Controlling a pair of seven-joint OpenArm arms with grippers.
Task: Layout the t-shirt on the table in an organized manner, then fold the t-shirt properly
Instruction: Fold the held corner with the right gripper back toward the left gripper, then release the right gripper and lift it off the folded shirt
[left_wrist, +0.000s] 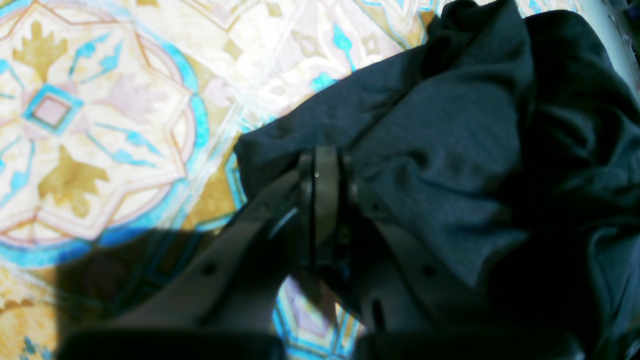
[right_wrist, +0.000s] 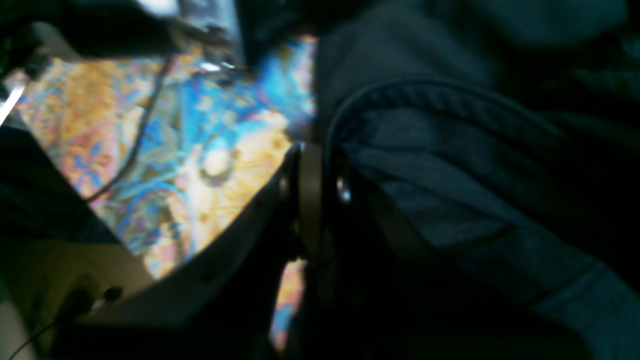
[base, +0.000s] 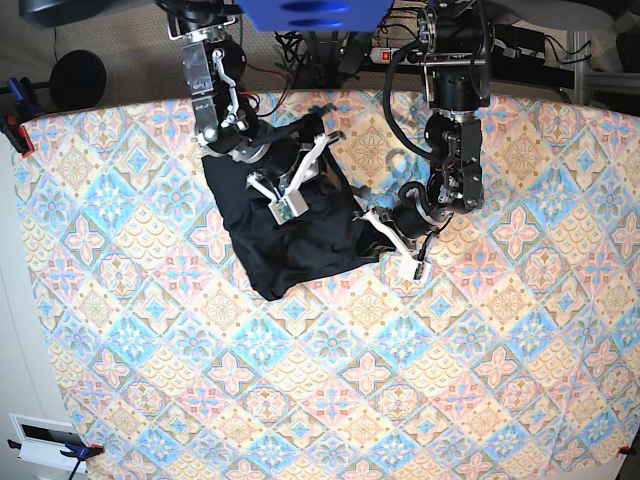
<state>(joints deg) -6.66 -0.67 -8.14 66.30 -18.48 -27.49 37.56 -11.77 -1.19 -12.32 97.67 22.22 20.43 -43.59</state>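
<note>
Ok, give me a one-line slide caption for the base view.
Both grippers, left and right, pinch edges of the crumpled black t-shirt on the patterned table.

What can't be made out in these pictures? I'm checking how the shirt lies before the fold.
- Sleeves and collar of the t-shirt: base view, lost in the bunched black fabric, partly covered by the right claw.
- Shirt's far side: left wrist view, cut off by the right edge.
- Right claw's grip point: right wrist view, blurred and dark.
- Left claw: fabric edge hides its tips.
</note>
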